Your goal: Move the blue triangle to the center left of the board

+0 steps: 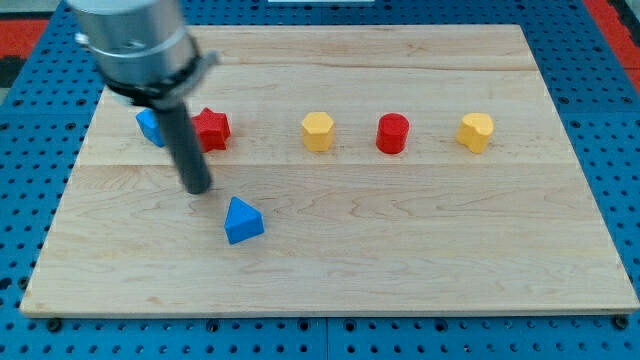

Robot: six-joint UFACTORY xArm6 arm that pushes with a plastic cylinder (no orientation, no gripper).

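My tip [198, 187] is sitting on the worktop [420, 260]; there is no claw to open or close. The blue triangle [243, 221] is lying just below-right of my tip, so pushing it left means getting around to its right side first.

You are looking at a pale wooden board [420, 250] lying on a blue pegboard table [20, 220]. Along its upper half, from the view's left, a row is sitting: a blue block [149, 127], partly hidden behind the rod, a red star-shaped block [212, 128], a yellow hexagonal block [317, 131], a red cylinder block [392, 133] and a yellow heart-shaped block [476, 132]. My tip [198, 187] is resting below the star, just up-left of the blue triangle block [243, 221], apart from it.
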